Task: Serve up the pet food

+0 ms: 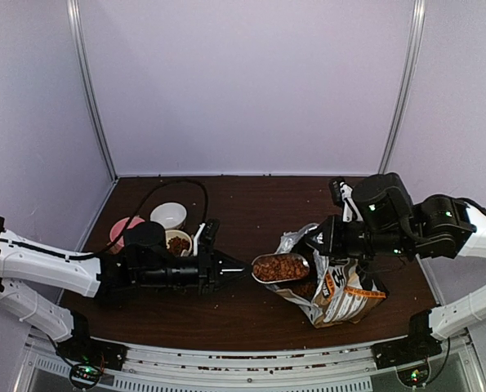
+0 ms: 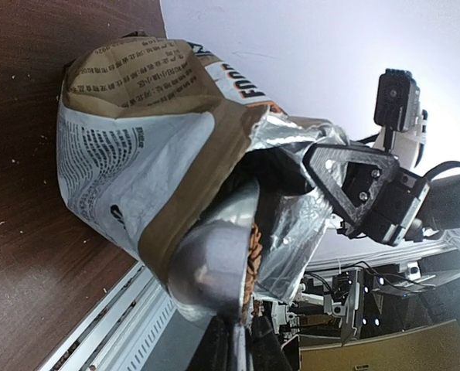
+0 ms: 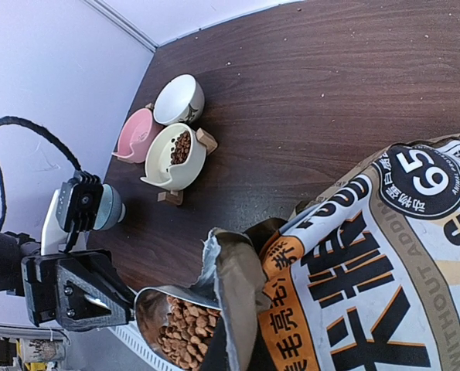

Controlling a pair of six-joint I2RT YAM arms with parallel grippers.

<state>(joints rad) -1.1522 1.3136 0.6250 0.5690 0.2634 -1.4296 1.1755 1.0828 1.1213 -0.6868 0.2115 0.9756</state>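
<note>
Up top, the left gripper (image 1: pixel 241 269) was clamped on the handle of the metal scoop (image 1: pixel 263 280), with pet food (image 1: pixel 279 266) heaped in it at the mouth of the bag (image 1: pixel 349 294). The right gripper (image 1: pixel 316 238) pinched the bag's rim. Left wrist: the scoop's underside poked from the bag. Right wrist: more pet food sat in the cream bowl (image 3: pixel 160 162).

I see the pet food (image 1: pixel 279 267) as small reddish-brown pellets, heaped loosely in the metal scoop (image 2: pixel 210 267), which is level at the open mouth of the bag (image 3: pixel 384 255). A smaller pile lies in the cream bowl (image 3: pixel 161 162), well apart from the scoop.
</note>
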